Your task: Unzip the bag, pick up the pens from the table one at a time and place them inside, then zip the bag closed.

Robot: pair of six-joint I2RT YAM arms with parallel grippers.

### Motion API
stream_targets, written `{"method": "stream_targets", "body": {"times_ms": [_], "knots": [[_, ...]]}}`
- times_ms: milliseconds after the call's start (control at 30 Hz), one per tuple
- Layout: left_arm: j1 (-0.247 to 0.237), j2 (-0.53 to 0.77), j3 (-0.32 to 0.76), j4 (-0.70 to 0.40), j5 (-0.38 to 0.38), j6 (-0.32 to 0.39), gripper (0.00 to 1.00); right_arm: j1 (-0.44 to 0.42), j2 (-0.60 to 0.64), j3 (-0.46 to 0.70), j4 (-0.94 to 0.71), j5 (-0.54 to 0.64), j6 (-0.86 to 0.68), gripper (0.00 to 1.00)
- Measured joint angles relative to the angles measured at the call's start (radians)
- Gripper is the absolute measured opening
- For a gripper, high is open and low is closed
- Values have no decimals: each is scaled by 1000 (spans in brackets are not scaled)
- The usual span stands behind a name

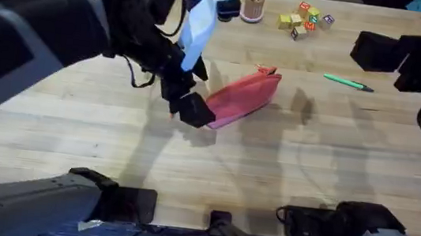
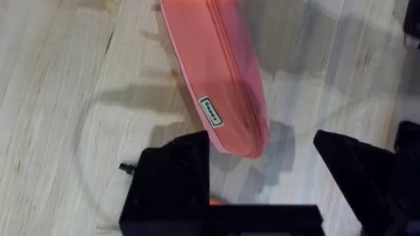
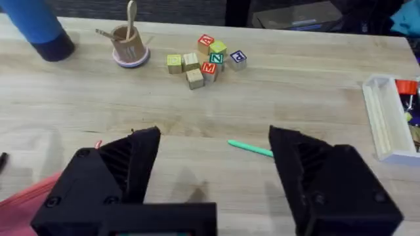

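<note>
My left fingers (image 2: 170, 177) are spread wide at the near end of the one pink bag (image 1: 243, 96), mid-table (image 1: 112, 146). One green pen (image 1: 348, 83) lies off to its right. My right gripper (image 3: 213, 180) hangs open too, holding nothing.

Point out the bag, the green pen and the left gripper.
bag (image 1: 243, 98): overhead view, middle of its pink side.
green pen (image 1: 347, 83): overhead view, mid-barrel.
left gripper (image 2: 262, 172): left wrist view, gap between its open fingertips.

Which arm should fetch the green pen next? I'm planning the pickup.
Probably the right: its open pincer already faces the green pen, while the left pincer hangs open at the pink pouch.
</note>
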Motion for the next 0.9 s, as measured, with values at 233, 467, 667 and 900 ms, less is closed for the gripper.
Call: {"method": "stream_targets", "body": {"times_ms": [233, 467, 667, 900], "knots": [[-2, 70, 0, 23, 7, 0, 994, 0, 0, 0, 0, 0, -4, 996], [-3, 124, 0, 44, 23, 0, 995, 0, 0, 0, 0, 0, -4, 997], [-3, 154, 0, 46, 35, 0, 699, 0, 0, 0, 0, 0, -4, 996], [-2, 164, 0, 53, 34, 0, 55, 0, 0, 0, 0, 0, -4, 997]]}}
